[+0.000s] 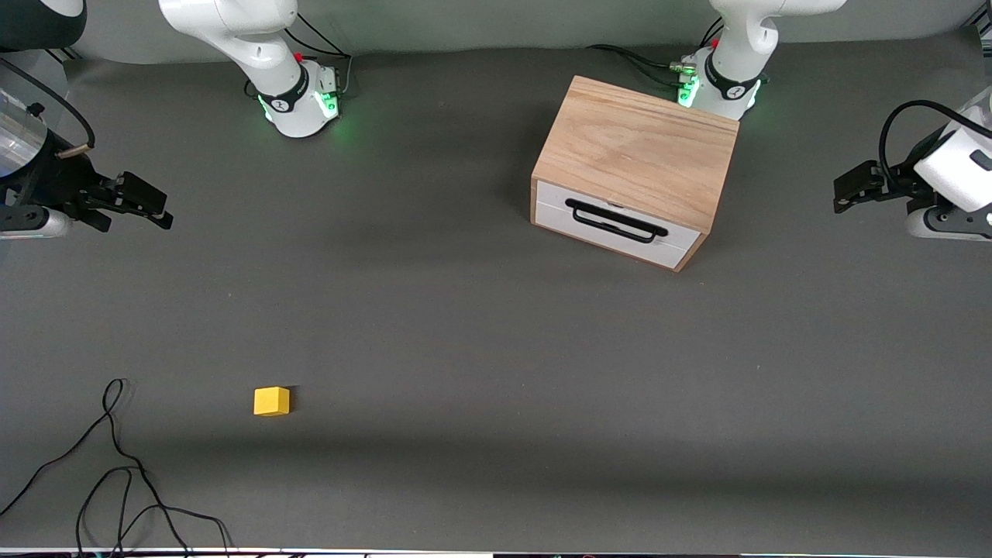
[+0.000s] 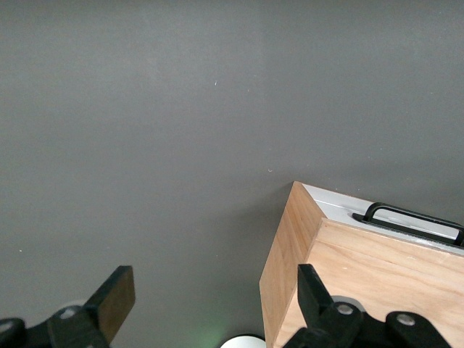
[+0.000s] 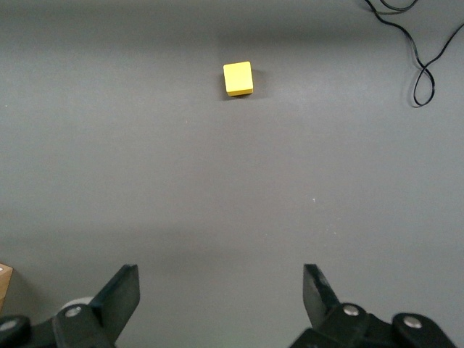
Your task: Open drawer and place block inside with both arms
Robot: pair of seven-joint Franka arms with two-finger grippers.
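Black-fingered, both tools hang spread and empty at mid-height — left tool (image 1: pixel 845 190) at the frame's right edge, just past the shut drawer (image 1: pixel 616 221); right tool (image 1: pixel 151 203) at the frame's left edge, above the yellow block (image 1: pixel 271 401), low on the bench (image 1: pixel 496 349).

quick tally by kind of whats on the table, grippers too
block: 1
drawer box: 1
loose cable: 1
grippers: 2, left gripper and right gripper, both open
total: 5
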